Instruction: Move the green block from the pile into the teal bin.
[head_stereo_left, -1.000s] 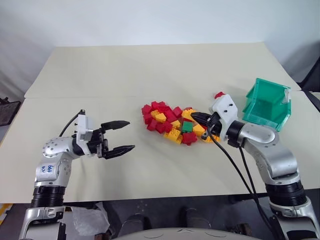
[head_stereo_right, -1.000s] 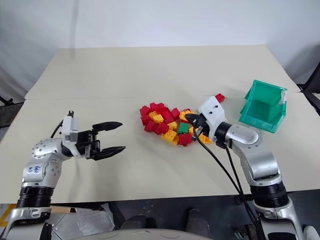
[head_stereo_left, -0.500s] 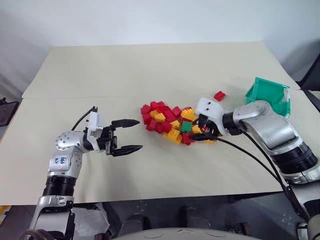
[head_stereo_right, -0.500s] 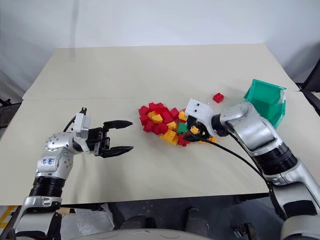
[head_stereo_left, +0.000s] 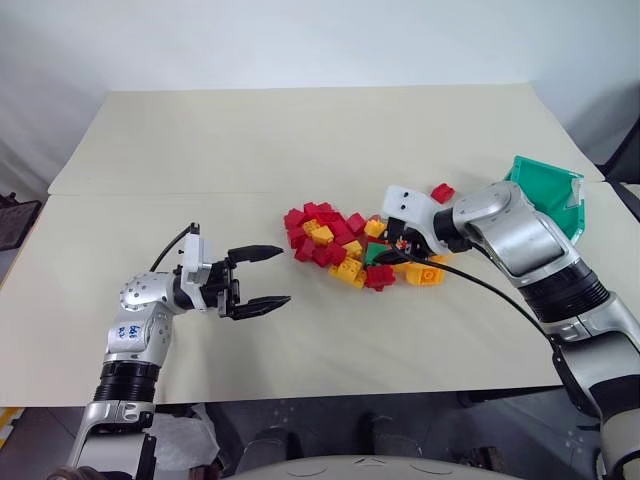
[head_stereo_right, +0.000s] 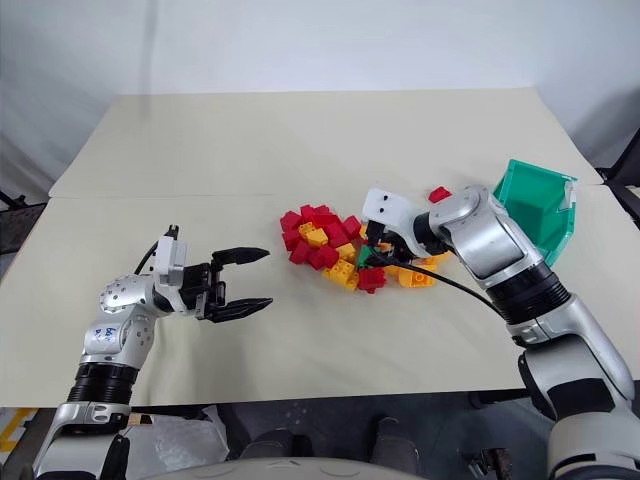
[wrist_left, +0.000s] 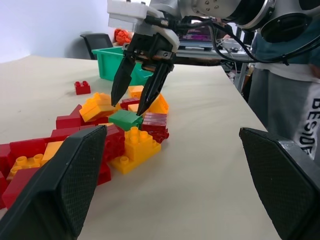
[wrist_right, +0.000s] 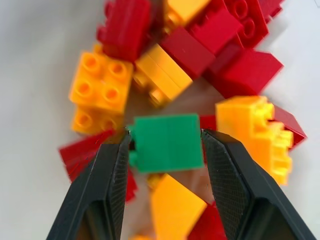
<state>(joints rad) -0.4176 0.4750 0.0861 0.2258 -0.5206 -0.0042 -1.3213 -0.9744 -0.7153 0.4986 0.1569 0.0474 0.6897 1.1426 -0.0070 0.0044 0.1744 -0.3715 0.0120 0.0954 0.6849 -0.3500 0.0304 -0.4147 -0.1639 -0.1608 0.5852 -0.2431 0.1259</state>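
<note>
Right gripper (wrist_left: 141, 97) has opened from nearly closed, jaws now straddling the small green plastic studded brick (wrist_right: 166, 141); left gripper (head_stereo_left: 268, 276) wide, empty.

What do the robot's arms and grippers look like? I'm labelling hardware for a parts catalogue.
Both arms are silver-grey metal with black ribbed joint bands. Each wrist has a white housing and ends in two black tapered fingers, textured on the inner faces: left gripper, right gripper. Black cables run along the forearms. The left arm bears blue handwriting.
</note>
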